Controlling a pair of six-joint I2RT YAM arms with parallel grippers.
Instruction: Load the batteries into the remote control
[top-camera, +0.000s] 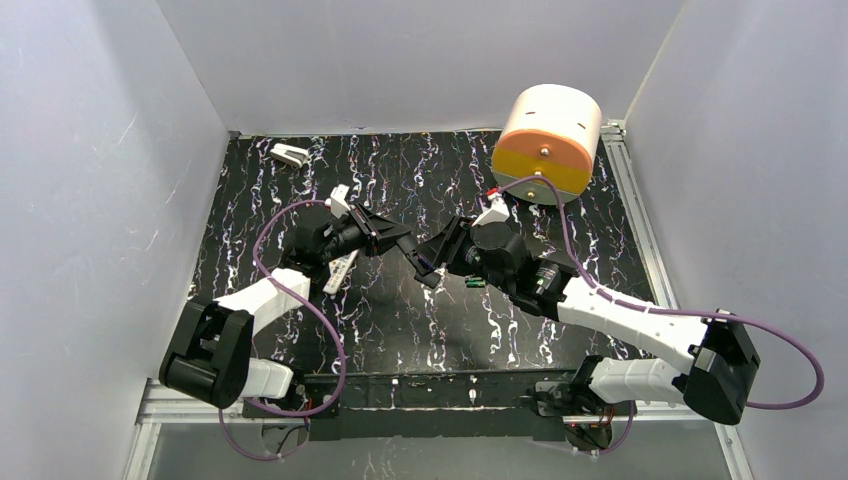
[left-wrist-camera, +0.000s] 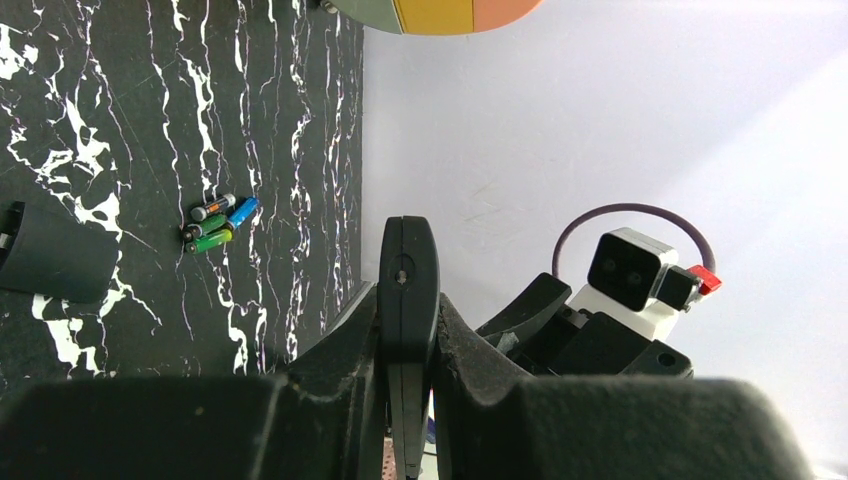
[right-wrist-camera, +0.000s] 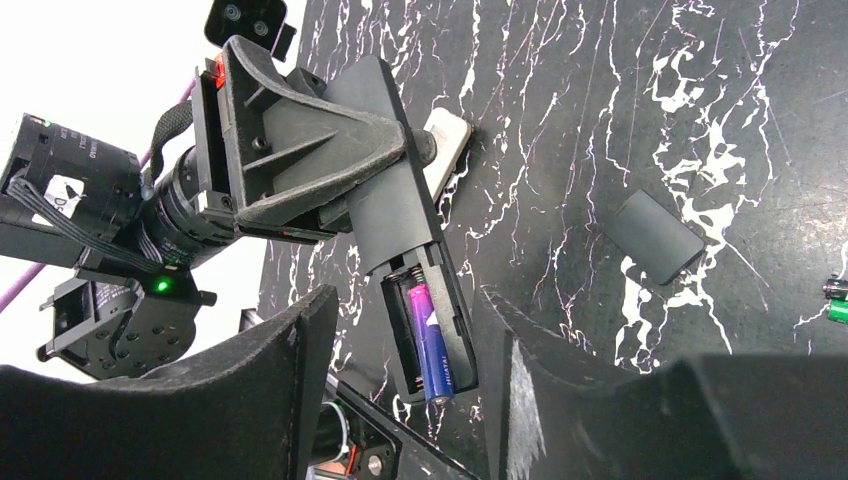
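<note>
Holding item: left gripper (top-camera: 385, 237), clamped on the black remote control (right-wrist-camera: 400, 215), battery bay uncovered. One purple-blue battery (right-wrist-camera: 432, 340) sits in the bay. Right gripper (top-camera: 430, 256): fingers apart, flanking the bay end. Spare batteries (left-wrist-camera: 215, 222): green and blue cluster on the marbled mat (top-camera: 400, 330). Black cover (right-wrist-camera: 655, 237): flat on the mat. White bar (top-camera: 340, 272): below the left gripper.

Lab robot cell, white walls (top-camera: 90, 150)
</note>
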